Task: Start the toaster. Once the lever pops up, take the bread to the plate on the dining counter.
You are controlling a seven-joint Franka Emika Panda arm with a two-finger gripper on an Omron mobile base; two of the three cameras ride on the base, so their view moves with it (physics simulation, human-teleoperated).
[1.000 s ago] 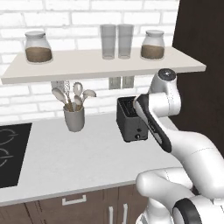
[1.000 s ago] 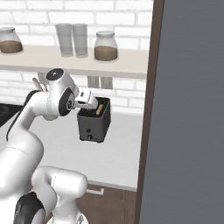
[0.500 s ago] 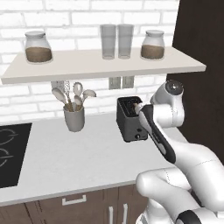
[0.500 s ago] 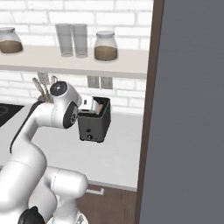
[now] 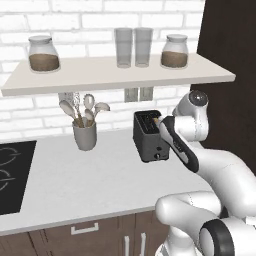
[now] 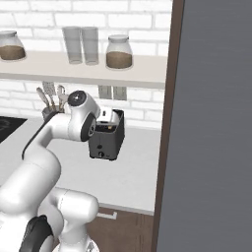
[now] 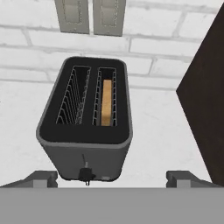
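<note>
The dark grey toaster (image 7: 85, 131) stands on the pale worktop by the brick wall, also seen as the toaster (image 5: 149, 137) and the toaster (image 6: 106, 141). The bread (image 7: 106, 103) stands deep in its right slot, with only its tan top edge showing. The left slot holds nothing. A small dark lever (image 7: 86, 173) sits low on the front face. My gripper (image 7: 114, 180) hovers open just above the toaster's front end, fingertips (image 7: 41, 178) wide apart on either side and holding nothing. The hand sits at the toaster's top in the base views, gripper (image 5: 160, 122). The plate and dining counter are out of view.
A grey pot of spoons (image 5: 84, 134) stands left of the toaster, and a black hob (image 5: 12, 172) lies further left. A shelf (image 5: 115, 75) with jars and glasses hangs overhead. A dark tall cabinet (image 5: 230, 55) rises close on the right. Wall sockets (image 7: 89, 15) sit behind the toaster.
The arm has swung right and the hand has settled closer over the toaster's front end. The jaws have spread a little wider. The toaster and bread have not moved.
</note>
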